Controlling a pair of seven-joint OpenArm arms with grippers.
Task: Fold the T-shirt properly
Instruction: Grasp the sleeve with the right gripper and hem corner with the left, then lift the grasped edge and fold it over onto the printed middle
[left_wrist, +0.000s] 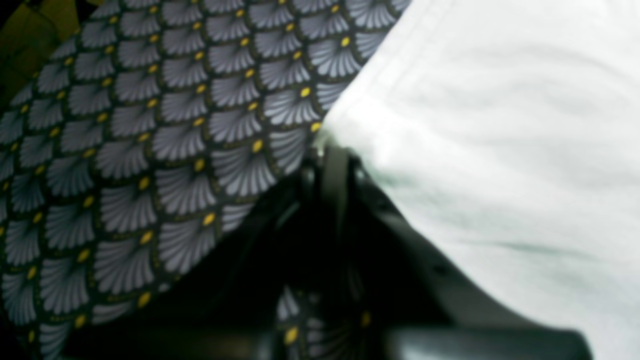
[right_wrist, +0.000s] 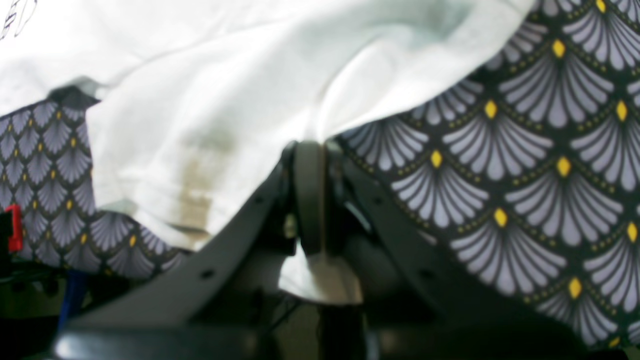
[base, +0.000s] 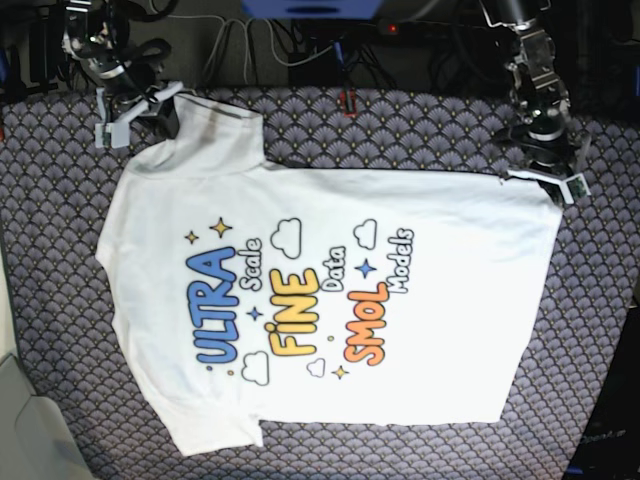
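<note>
Through my left wrist camera, my left gripper (left_wrist: 332, 150) sits at the middle of the frame with its jaws pressed together on the hem edge of the T-shirt (left_wrist: 490, 150). The white cloth fills everything from twelve round to five o'clock. The patterned tablecloth (left_wrist: 150, 150), dark with grey fans and yellow dots, covers the side toward nine and ten o'clock.

Through my right wrist camera, my right gripper (right_wrist: 310, 150) is likewise closed, pinching a fold of the shirt; a small tuft of white cloth shows below the jaws toward six o'clock. The shirt drapes from nine round to one o'clock, and the tablecloth spreads toward three o'clock.

From the base camera, the T-shirt (base: 330, 290) lies flat, print side up, across the middle of the tablecloth (base: 400, 130). My right gripper (base: 150, 105) holds the sleeve at about eleven o'clock of the shirt. My left gripper (base: 545, 170) grips the hem corner at about two o'clock.
</note>
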